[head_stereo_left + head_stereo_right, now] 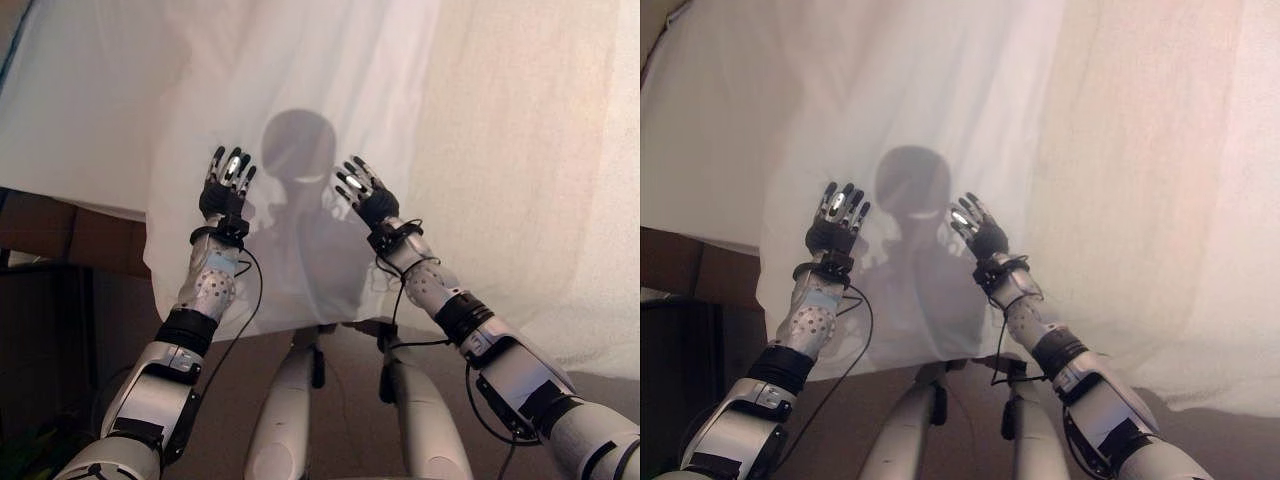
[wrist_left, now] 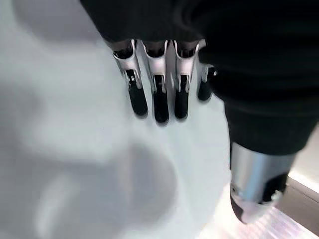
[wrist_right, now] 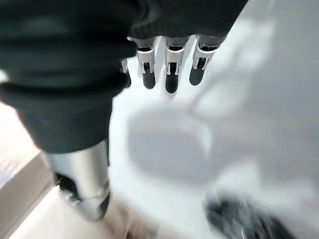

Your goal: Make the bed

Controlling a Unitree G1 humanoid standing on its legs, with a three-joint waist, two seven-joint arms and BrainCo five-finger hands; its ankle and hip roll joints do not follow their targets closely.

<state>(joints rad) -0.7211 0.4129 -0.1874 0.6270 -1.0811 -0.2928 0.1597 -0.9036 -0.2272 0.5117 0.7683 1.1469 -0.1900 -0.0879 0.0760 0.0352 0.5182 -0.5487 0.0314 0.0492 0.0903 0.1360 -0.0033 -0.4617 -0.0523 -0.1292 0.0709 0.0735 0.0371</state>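
Both hands out over the white sheet (image 1: 330,90), palms down, fingers straight and fanned, holding nothing

Left hand (image 1: 226,186) and right hand (image 1: 363,193) level with each other, well apart, a bare stretch of sheet between them

Left fingers (image 2: 158,94) in the left wrist view straight in a row over the cloth, thumb off to the side; right fingers (image 3: 170,69) in the right wrist view likewise straight, not curled into any fold

Sheet spread ahead of both hands and well beyond the fingertips, hanging edge (image 1: 260,325) just behind the wrists, draped off the near side of the bed (image 1: 560,180); paler, pinker cloth to the outside of the right hand

Step in hand, by the look of it: moving the open hands over the sheet, not gripping or pulling it

Next move probably calls for pressing flat and sweeping outward from the middle, or else curling onto the near edge to tug it straight; hard to say which

Actual contact of fingertips with cloth not clear from any view; far end of the bed cut off; dark blurred object (image 3: 244,219) beneath the right wrist impossible to identify
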